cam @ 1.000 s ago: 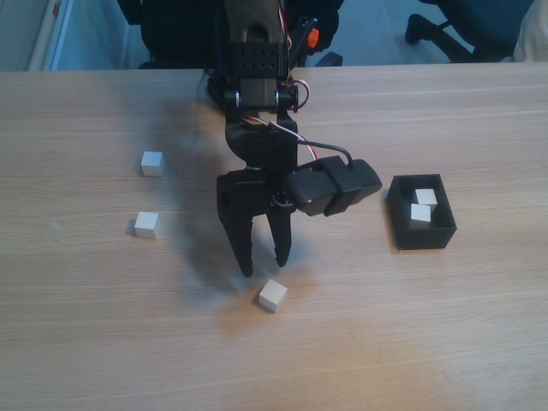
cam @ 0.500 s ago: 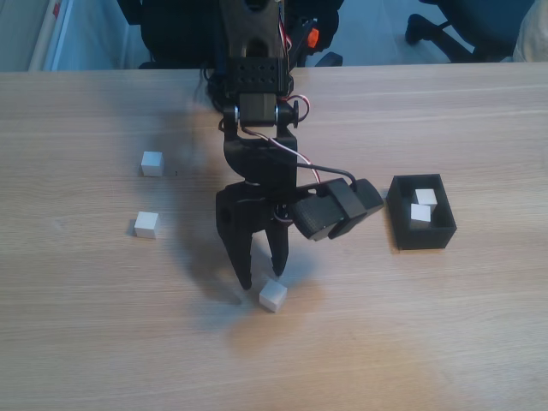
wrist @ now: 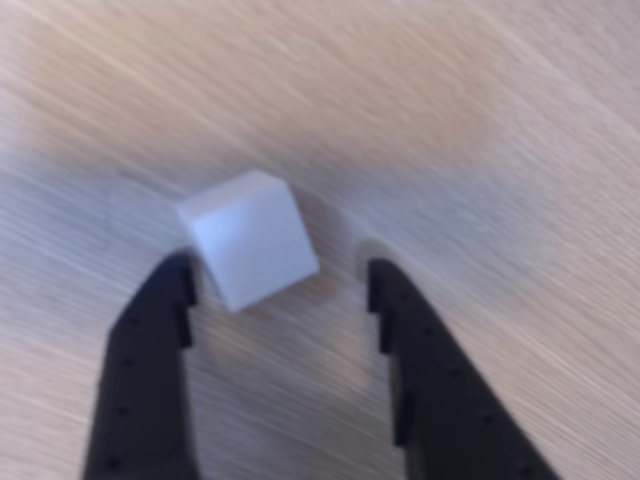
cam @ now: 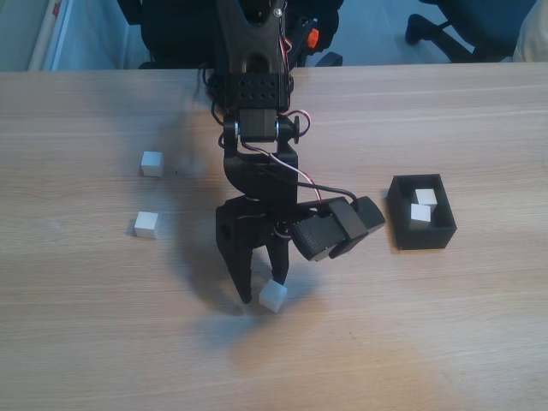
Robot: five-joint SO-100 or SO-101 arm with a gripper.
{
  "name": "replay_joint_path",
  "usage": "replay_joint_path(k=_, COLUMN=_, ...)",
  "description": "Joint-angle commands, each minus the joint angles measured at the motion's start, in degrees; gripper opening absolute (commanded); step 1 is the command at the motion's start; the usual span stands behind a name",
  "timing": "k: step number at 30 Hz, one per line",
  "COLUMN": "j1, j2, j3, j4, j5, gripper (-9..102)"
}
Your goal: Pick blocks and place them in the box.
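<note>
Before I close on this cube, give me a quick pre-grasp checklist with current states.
1. Jaws open: ok; the gripper is spread wider than the target cube.
2. Cube centred between the fingers: not ok; in the wrist view it sits against the left finger.
3. Cube fully inside the jaws: not ok; most of it lies beyond the fingertips.
4. Fingertips down at table level: cannot tell.
5. Box has room: ok; two cubes inside, space left.
6. Other loose cubes clear of the grasp: ok.

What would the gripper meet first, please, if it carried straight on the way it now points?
Most likely the white block lying just ahead between its open fingers, then the table; the gripper is nearly at it, though depth is unclear.
</note>
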Motion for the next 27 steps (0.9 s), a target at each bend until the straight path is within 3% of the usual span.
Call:
replay_joint_path(k=1, j1=-1.1, j2=0.2, j3=-3.3, j4=0.2, j5=1.0, gripper=17)
replay_joint_path(k=19, j1=-2.5, j2=-3.0, j3=-5.1, j4=0.0, j5=2.0, gripper=14)
replay_joint_path(k=27, j1=-1.8, j2=-3.4, j3=-5.4, j4=2.8, j5=1.1, gripper=5)
